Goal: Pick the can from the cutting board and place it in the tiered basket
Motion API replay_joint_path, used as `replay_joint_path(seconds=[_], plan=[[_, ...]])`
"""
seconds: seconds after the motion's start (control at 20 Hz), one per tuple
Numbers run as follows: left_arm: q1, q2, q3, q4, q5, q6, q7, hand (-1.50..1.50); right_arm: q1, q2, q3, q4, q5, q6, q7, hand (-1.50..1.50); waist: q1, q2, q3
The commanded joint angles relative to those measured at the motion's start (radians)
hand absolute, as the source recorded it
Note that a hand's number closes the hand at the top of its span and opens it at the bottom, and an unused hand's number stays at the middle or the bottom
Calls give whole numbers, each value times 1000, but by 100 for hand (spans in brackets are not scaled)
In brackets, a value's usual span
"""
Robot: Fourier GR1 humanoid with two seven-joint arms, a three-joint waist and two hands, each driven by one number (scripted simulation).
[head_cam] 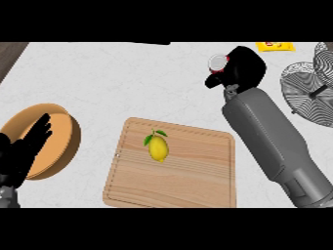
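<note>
My right hand (242, 67) is curled round a red can with a white top (218, 62), held up over the counter to the left of the tiered basket. Most of the can is hidden by the hand. The tiered basket (314, 93), a black wire stand with round mesh tiers, sits at the right edge. The wooden cutting board (197, 180) lies in the middle front with only a yellow lemon (158, 149) on it. My left hand (14, 151) rests open at the lower left, fingers up.
A wooden bowl (61, 132) sits at the left, partly behind my left hand. A yellow packet (276, 46) lies at the back of the counter near the basket. The counter's dark left edge runs at the upper left.
</note>
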Motion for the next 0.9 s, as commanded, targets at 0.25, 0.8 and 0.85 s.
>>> replay_joint_path(seconds=[0.25, 0.8, 0.85], plan=[[-57, -8, 11, 37, 1, 22, 24, 0, -361, 15, -74, 238, 284, -9, 347, 150, -19, 7, 7], [0, 6, 16, 12, -3, 6, -21, 0, -482, -112, -256, 430, 384, -147, 214, 150, -12, 13, 11], [1, 8, 22, 39, -2, 0, -44, 0, -518, -91, -246, 459, 413, -121, 233, 150, -18, 11, 10]])
